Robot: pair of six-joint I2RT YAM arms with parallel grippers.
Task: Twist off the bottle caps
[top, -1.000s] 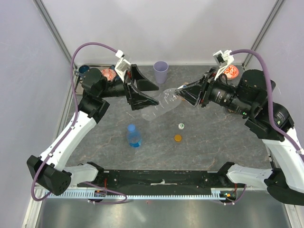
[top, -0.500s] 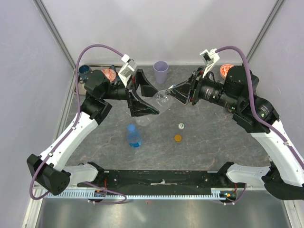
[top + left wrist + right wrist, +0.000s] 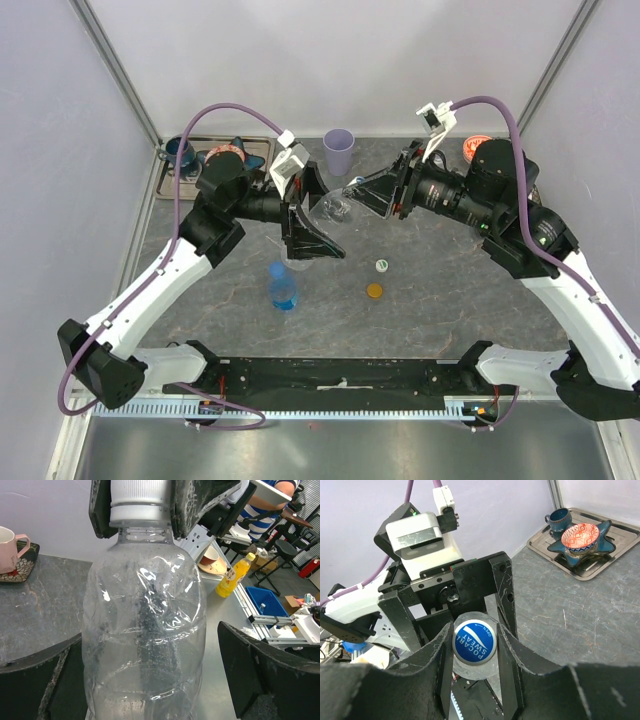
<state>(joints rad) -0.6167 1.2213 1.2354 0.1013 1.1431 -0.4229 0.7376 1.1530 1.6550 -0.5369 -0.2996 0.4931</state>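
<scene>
My left gripper [image 3: 325, 222] is open around a clear crumpled bottle [image 3: 333, 210] held up off the table, its fingers on both sides of the body. In the left wrist view the bottle [image 3: 145, 630] fills the middle, with its white ribbed cap [image 3: 139, 500] at the top. My right gripper [image 3: 360, 192] is shut on that cap. In the right wrist view the cap's blue printed top [image 3: 474, 641] sits between the two pads. A blue bottle [image 3: 283, 286] stands on the table. A white-and-green cap [image 3: 382, 265] and an orange cap [image 3: 374, 291] lie loose to its right.
A lilac cup [image 3: 338, 151] stands at the back middle. A metal tray [image 3: 180, 172] with a blue cup and a patterned bowl is at the back left, and shows in the right wrist view [image 3: 540, 542]. An orange bowl [image 3: 477, 146] sits at the back right.
Both arms have moved slightly inward with the clear bottle between them. The bottle has shifted slightly to the left and still lies about level. The right gripper stays on the cap.
</scene>
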